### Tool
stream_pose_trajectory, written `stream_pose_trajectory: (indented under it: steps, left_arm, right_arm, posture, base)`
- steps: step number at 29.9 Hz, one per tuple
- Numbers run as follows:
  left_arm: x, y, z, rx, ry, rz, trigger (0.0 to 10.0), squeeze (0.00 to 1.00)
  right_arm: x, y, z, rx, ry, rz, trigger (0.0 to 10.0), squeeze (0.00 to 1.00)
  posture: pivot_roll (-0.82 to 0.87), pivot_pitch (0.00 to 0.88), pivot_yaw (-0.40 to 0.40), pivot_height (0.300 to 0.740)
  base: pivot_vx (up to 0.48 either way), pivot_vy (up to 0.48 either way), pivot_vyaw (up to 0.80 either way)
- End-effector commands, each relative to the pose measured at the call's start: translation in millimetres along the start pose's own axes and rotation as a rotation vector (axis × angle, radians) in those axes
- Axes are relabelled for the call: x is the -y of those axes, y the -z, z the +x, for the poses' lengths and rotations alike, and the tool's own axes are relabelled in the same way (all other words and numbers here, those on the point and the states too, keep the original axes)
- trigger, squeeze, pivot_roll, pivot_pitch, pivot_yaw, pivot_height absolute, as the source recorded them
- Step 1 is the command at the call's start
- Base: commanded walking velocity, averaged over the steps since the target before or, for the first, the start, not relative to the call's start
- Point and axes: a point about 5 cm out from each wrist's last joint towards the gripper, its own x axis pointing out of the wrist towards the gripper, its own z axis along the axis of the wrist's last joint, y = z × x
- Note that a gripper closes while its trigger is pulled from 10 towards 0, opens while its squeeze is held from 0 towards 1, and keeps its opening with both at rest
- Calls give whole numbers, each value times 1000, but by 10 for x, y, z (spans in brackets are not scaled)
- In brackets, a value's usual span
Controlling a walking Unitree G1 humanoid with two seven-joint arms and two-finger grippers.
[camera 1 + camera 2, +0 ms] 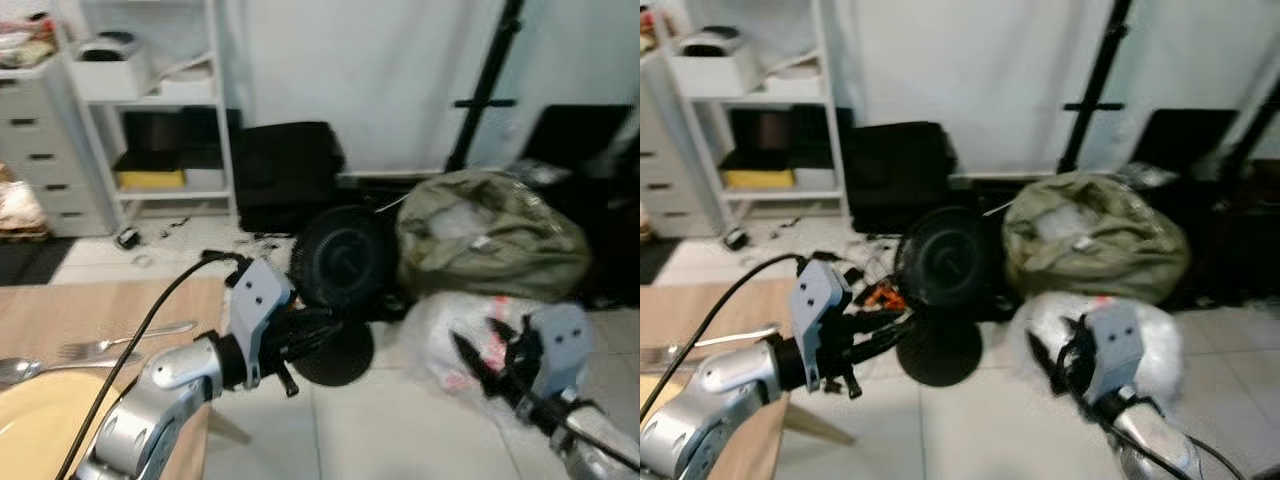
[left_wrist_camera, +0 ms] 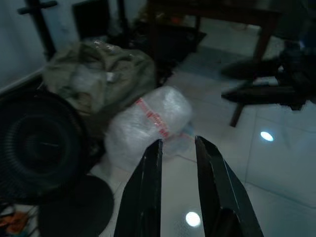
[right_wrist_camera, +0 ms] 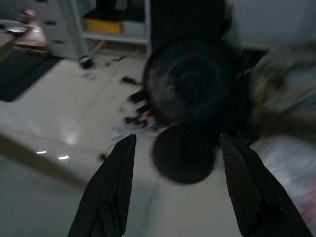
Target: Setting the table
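— Where did the place setting stand?
— A yellow plate (image 1: 35, 425) lay at the counter's (image 1: 100, 305) near left corner, with a fork (image 1: 125, 342) and spoon (image 1: 20, 370) just beyond it, toward the far edge.

— And the arms?
— The left gripper (image 1: 310, 335) hung past the counter's right edge, over the floor, fingers (image 2: 143, 197) slightly parted around nothing. The right gripper (image 1: 490, 365) hovered near a bubble-wrap bundle (image 2: 148, 123), fingers (image 3: 116, 182) spread wide, empty.

— Which step, then?
— Likely between items: the robot faced away from the counter. Next it would need to find another piece and carry it back.
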Motion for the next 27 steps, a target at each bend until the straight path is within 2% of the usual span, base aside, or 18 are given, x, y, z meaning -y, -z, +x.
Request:
stream_pose_trajectory:
  steps: [1, 5, 9, 27]
  left_arm:
    - [26, 44, 9, -7, 17, -29, 10000, 0]
    - [40, 52, 17, -6, 40, -57, 10000, 0]
    - [39, 65, 32, -11, 47, -57, 10000, 0]
    - [-1, 107, 115, -10, 17, -64, 10000, 0]
  right_arm:
    - [-68, -2, -24, -3, -61, 24, 10000, 0]
    - [-175, -107, -25, 52, -157, 98, 10000, 0]
    - [-152, -148, -14, 88, -139, 137, 10000, 0]
    - [-196, -122, 2, 80, -151, 178, 10000, 0]
  posture:
    - [53, 104, 91, 740]
    - [50, 102, 94, 740]
    - [48, 101, 94, 740]
    - [39, 92, 98, 740]
  base:
    - [0, 0, -800]
    - [0, 0, -794]
    - [0, 0, -788]
    - [0, 0, -788]
